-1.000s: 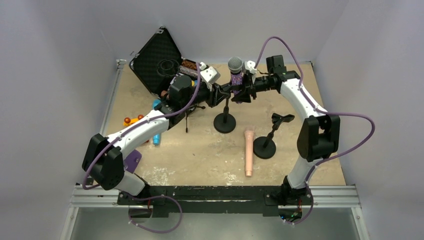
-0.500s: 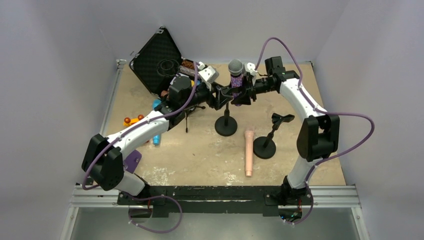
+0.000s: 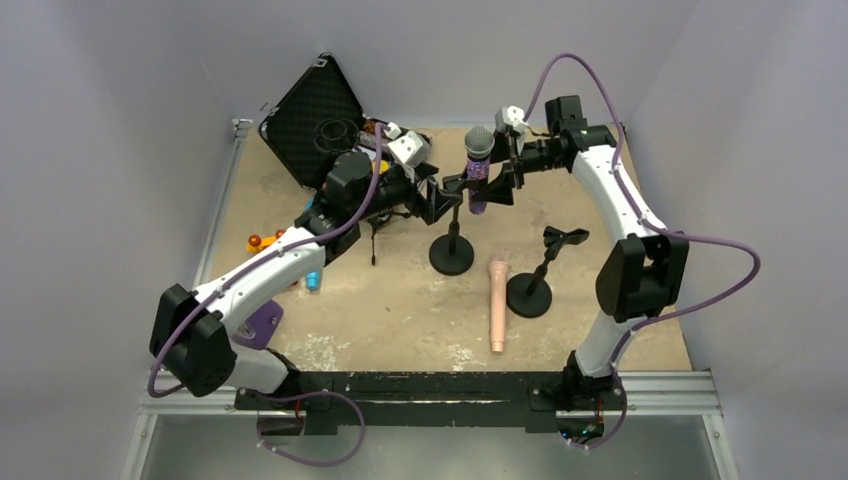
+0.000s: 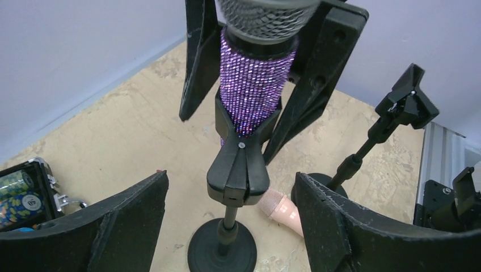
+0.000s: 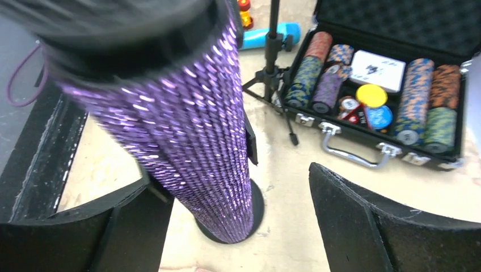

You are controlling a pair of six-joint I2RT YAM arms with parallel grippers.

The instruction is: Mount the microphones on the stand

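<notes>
The glittery purple microphone point(image 3: 477, 178) point(image 4: 250, 85) point(image 5: 187, 130) stands upright, seated in the clip point(image 4: 238, 170) of the middle stand point(image 3: 451, 250). My right gripper point(image 3: 503, 180) point(image 5: 238, 226) is open, its fingers point(image 4: 317, 73) flanking the microphone's upper body without squeezing it. My left gripper point(image 3: 440, 196) point(image 4: 230, 226) is open too, just left of the clip with nothing in it. The peach-pink microphone point(image 3: 497, 305) point(image 4: 281, 208) lies flat on the table. The blue microphone point(image 3: 313, 280) point(image 5: 266, 35) lies partly under my left arm. A second stand point(image 3: 530, 292) point(image 4: 391, 119) holds nothing in its clip.
An open black case point(image 3: 315, 120) point(image 5: 385, 85) of poker chips sits at the back left. A small tripod point(image 5: 275, 68) stands near it. Orange items point(image 3: 262, 240) and a purple piece point(image 3: 265, 322) lie along the left side.
Both grippers have opened. The right one has let go of the purple microphone, which stays in the clip. The stand's top has shifted slightly right.
</notes>
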